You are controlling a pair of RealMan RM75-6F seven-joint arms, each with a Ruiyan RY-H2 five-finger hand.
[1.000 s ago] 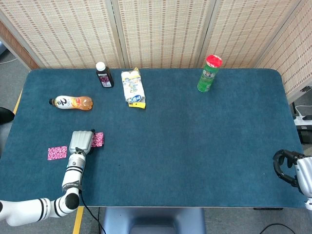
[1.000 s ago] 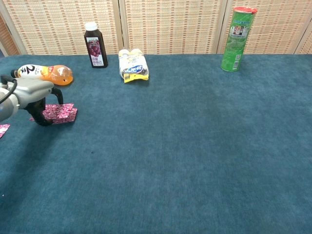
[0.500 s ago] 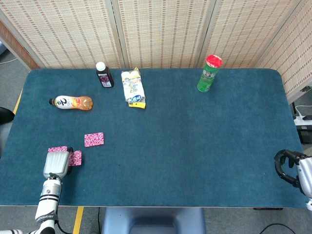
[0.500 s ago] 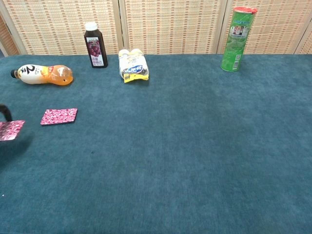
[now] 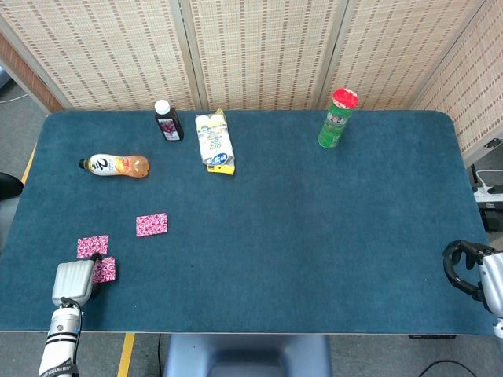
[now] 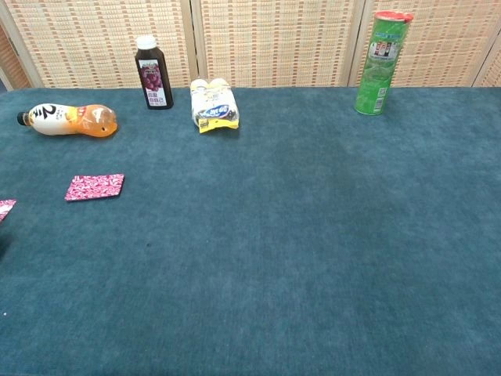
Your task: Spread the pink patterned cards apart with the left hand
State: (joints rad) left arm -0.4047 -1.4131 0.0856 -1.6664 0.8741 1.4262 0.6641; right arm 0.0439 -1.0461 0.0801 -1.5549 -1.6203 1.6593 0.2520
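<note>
Three pink patterned cards lie apart at the table's front left. One card (image 5: 152, 225) (image 6: 95, 187) lies alone, nearest the table's middle. A second card (image 5: 93, 246) lies further left; the chest view shows only a corner (image 6: 4, 208) at its left border. The third card (image 5: 105, 269) pokes out from under my left hand (image 5: 72, 280), which holds it by its left end near the front edge. Mostly the hand's grey back shows; a black fingertip pokes out beyond it. My right hand (image 5: 467, 270) rests at the front right corner, fingers curled in on nothing.
An orange drink bottle (image 5: 116, 165) lies on its side at the left. At the back stand a dark juice bottle (image 5: 167, 121), a yellow snack pack (image 5: 214, 141) and a green can with a red lid (image 5: 337, 118). The blue table (image 5: 314, 236) ends just before my left hand.
My left hand has left the card near the middle and drawn back towards the front left edge, taking a third card with it. It has gone out of the chest view. The right hand stays put.
</note>
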